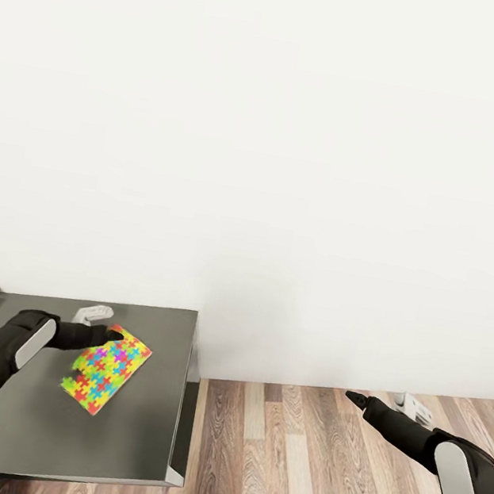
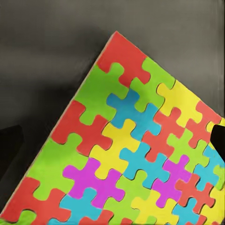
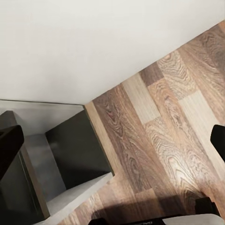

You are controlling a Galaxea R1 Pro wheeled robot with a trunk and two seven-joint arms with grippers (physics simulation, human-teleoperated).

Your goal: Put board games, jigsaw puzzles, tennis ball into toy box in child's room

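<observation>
A: Background is a plain white wall (image 1: pixel 299 127), matte and featureless. Below it, a wood-plank floor (image 1: pixel 307 466) with mixed brown and pale boards and visible grain.

B: Work surface?

A: Dark grey table (image 1: pixel 145 423), smooth with a slight sheen, square corner and a thin lighter edge band. It sits against the wall at the left of the head view.

B: Task item?

A: One jigsaw puzzle (image 1: pixel 107 368), a flat rectangular board printed with interlocking pieces in red, green, yellow, cyan and magenta. It lies on the table, turned at an angle to the table's edges. In the left wrist view the puzzle (image 2: pixel 136 154) shows a thin tan edge, like cardboard.

B: Left gripper?

A: Left gripper (image 1: pixel 108 333) is at the puzzle's upper corner, black and glossy. Its dark fingertips (image 2: pixel 216 136) show at either edge of the wrist view, set wide, with the puzzle spanning between them. Can't tell if there's contact.

B: Right?

A: Right gripper (image 1: pixel 354 398) hangs over the floor, well away from the table. Its fingertips (image 3: pixel 9 145) sit at the frame edges, spread wide, nothing between them.

B: Anything else?

A: A small white part of the robot's own arm behind the left gripper; shape unclear.
</observation>
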